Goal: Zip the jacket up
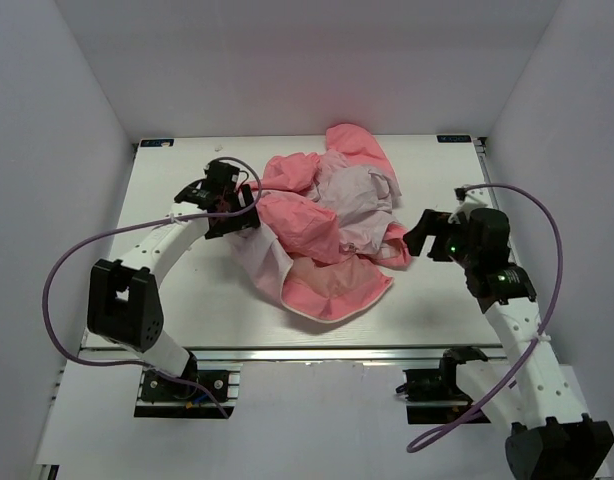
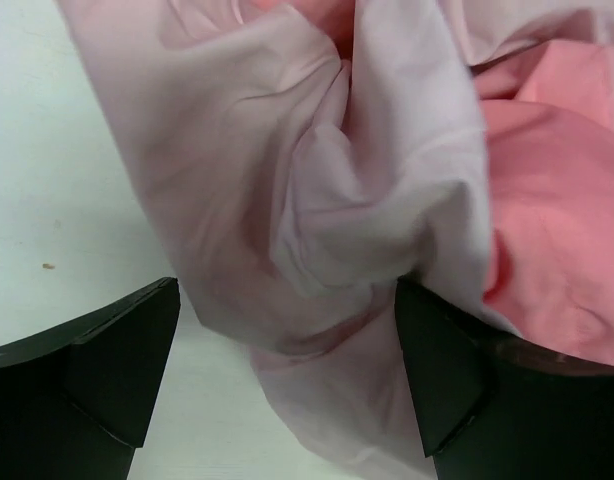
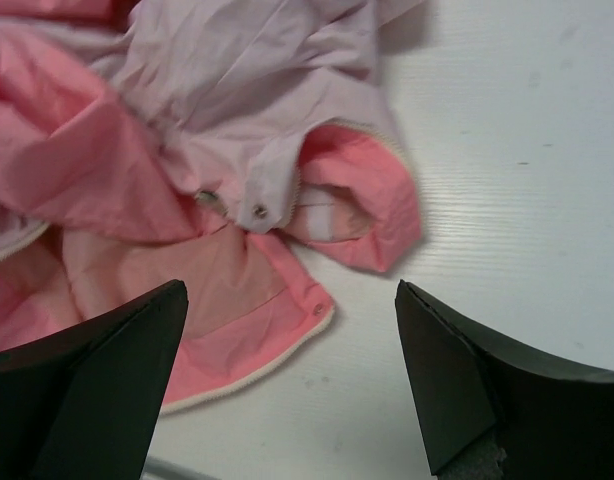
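1. The jacket lies crumpled in a heap in the middle of the desk, between my two end effectors. Coral folds are mixed with pale pink ones.
2. The heap's left edge reaches my left end effector. A twisted fold of pale pink cloth runs into the gap between its fingers, and coral cloth lies beside the right-hand finger.
3. My left end effector is spread wide. The cloth sits loosely in the gap and is not pinched. It comes close to both fingertips, but I cannot tell whether it touches them.
4. My right end effector is just beside the heap's right edge. It is also spread wide and holds nothing.
5. Ahead of my right end effector and to its left, a pale pink flap folds over a coral one. Two small metal snaps sit side by side on the pale flap's edge.
6. Nearer to that end effector, a flat coral panel with a white trim extends from its left finger into the gap, with a third snap at its corner.
7. To the right of my right end effector there is only white desk.
8. A purple cable loops out from each arm.
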Available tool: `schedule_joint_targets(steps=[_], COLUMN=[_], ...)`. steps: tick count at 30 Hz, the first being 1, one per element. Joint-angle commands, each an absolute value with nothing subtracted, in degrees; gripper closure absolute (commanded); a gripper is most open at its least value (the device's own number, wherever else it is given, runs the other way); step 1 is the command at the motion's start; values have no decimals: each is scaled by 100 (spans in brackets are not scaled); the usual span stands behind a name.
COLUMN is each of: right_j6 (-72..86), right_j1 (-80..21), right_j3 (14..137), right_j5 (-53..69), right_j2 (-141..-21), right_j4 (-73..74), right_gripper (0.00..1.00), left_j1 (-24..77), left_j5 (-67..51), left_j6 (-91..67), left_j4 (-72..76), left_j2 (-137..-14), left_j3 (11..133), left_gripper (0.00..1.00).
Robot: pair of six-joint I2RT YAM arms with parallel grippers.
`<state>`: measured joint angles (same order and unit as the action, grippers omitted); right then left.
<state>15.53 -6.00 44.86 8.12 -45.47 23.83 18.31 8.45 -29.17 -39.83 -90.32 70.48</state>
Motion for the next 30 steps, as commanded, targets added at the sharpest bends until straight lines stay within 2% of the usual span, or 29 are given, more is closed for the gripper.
schedule_joint_targets(steps=[1,3,4,8,13,16,21,28,30], right_j6=[1082,924,836,440,421,387,474,870,957], right_j1=[-1332,-1852,-2437,-3365,-3516,-3516,-3524,-3524,-3524], right_j3=[4570,4588,4605,4667,4887,4878,5237,5904,5959], right_j5=[846,190,-50,-685,-449,130,878,721,703], right_j2=[-4745,-5000,-5114,-6026,-7021,-7461,-8357,-9473,-9536], right_j4=[1995,1785,1697,1162,344,-470,-1019,-1249,-1283], right_gripper=[11,11,10,11,11,11,11,12,24], left_j1=[1872,1872,1872,1872,1872,1881,1881,1872,1881], left_j5=[1203,1222,1213,1204,485,-525,-2230,-2163,-2101], left_j6=[-3146,-3173,-3190,-3261,-3138,-3094,-3076,-3111,-3129], left_j4=[-4210,-4280,-4324,-4911,-4660,-4018,-2585,-2443,-2408], left_j2=[-8448,-8228,-8035,-7648,-7111,-6996,-6996,-7224,-7329], left_j3=[7453,7409,7383,7190,6418,5889,5485,5721,5731], left_gripper=[2,2,2,2,2,2,2,2,2])
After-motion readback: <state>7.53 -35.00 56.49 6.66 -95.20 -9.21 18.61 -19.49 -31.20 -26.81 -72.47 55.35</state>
